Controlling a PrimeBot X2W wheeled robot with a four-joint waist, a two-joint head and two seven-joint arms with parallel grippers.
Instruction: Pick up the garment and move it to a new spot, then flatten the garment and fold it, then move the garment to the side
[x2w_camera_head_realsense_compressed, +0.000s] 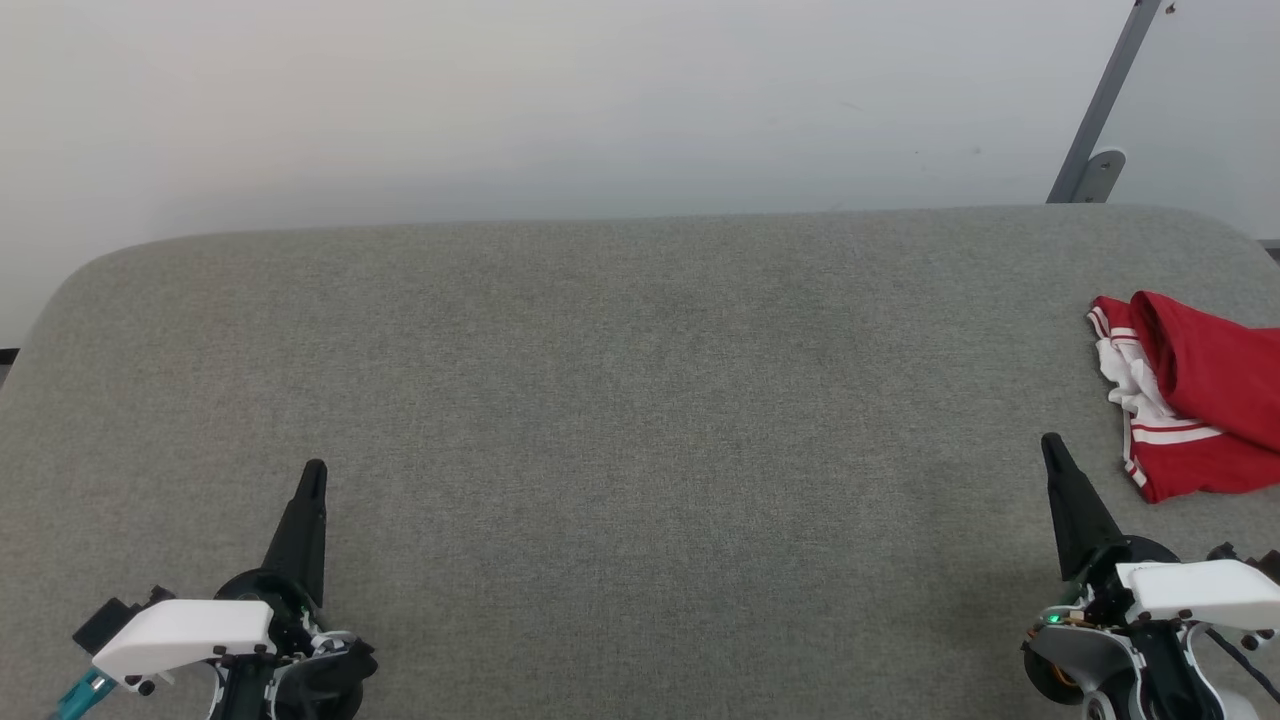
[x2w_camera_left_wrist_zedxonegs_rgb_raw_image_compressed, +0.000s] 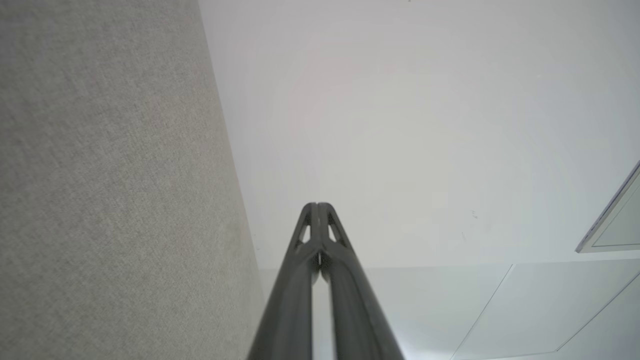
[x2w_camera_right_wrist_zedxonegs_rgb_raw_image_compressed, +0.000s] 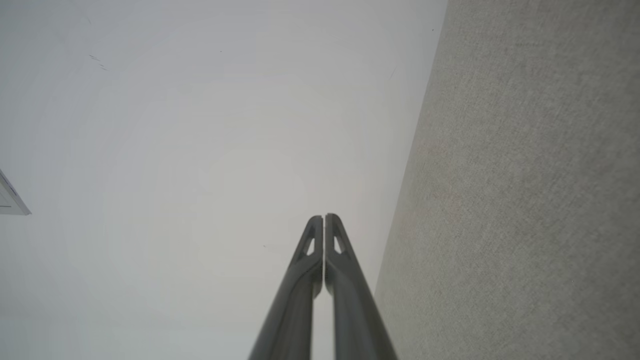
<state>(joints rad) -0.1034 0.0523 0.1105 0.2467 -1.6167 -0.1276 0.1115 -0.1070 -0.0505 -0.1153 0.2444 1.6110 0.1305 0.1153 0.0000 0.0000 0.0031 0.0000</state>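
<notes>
Head view has the shirt (x2w_camera_head_realsense_compressed: 1205, 385) way over at the right edge of the grey table (x2w_camera_head_realsense_compressed: 600, 400), folded into a loose bundle with some white striped edging poking out. Part of it is cut off by the frame. My left gripper (x2w_camera_head_realsense_compressed: 313, 472) and right gripper (x2w_camera_head_realsense_compressed: 1050, 442) hover near the front edge, fingers pressed together, nothing in either one. The wrist views agree: tips touching, just wall and table past them. The right one is near the shirt but not touching it.

Honestly this could go either way: a bundle waiting to get grabbed and carried somewhere new, or a shirt already parked at the side. It looks more folded than rumpled, but I can't see all of it, so I'm not calling a next move.
</notes>
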